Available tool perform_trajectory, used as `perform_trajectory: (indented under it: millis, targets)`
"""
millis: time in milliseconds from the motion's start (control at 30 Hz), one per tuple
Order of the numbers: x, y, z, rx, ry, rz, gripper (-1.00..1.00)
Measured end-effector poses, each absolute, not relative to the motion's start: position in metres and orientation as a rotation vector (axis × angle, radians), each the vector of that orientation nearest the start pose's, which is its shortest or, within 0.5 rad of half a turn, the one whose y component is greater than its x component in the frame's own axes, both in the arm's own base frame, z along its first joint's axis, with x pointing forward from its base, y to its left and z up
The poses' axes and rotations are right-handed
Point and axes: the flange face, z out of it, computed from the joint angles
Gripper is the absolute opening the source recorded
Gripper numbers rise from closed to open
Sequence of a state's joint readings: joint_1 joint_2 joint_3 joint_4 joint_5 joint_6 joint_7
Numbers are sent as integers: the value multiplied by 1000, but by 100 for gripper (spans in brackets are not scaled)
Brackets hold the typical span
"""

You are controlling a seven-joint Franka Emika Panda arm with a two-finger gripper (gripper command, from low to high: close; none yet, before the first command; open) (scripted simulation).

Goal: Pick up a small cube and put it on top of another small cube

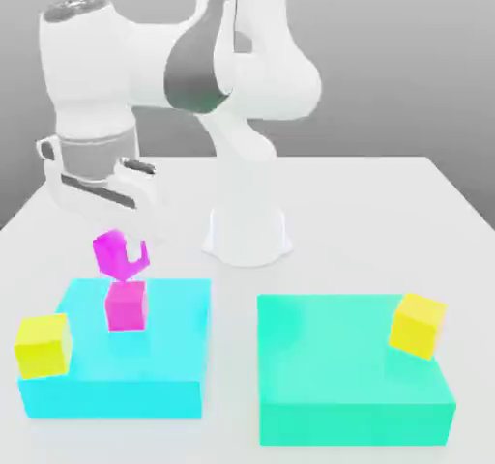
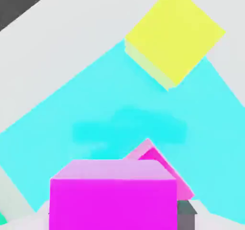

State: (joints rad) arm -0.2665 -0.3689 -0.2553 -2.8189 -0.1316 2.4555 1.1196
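A small magenta cube [image 1: 111, 251] hangs tilted between the fingers of my gripper [image 1: 121, 256], which is shut on it; one dark finger [image 1: 143, 255] shows beside it. Directly below sits another small magenta cube [image 1: 126, 305], resting on the cyan flat block [image 1: 174, 356]. The held cube's lowest corner is at or just above the lower cube's top. In the hand view the held cube [image 2: 112, 200] looms close, and the lower cube [image 2: 162, 169] peeks out behind it, turned at a different angle.
A yellow cube [image 1: 43, 344] sits on the cyan block's corner at the exterior view's left. A teal flat block [image 1: 338, 365] at the right carries a second yellow cube [image 1: 418, 325]. The arm's white base [image 1: 247, 230] stands behind both blocks.
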Motion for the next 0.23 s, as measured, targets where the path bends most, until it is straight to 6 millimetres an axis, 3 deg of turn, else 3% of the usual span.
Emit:
perform_trajectory:
  millis: [133, 167, 233]
  targets:
    - [313, -172, 262, -2256, 2183, 1, -100]
    - [312, -172, 254, -2255, 2184, 0, 100]
    - [312, -172, 254, -2255, 2184, 0, 100]
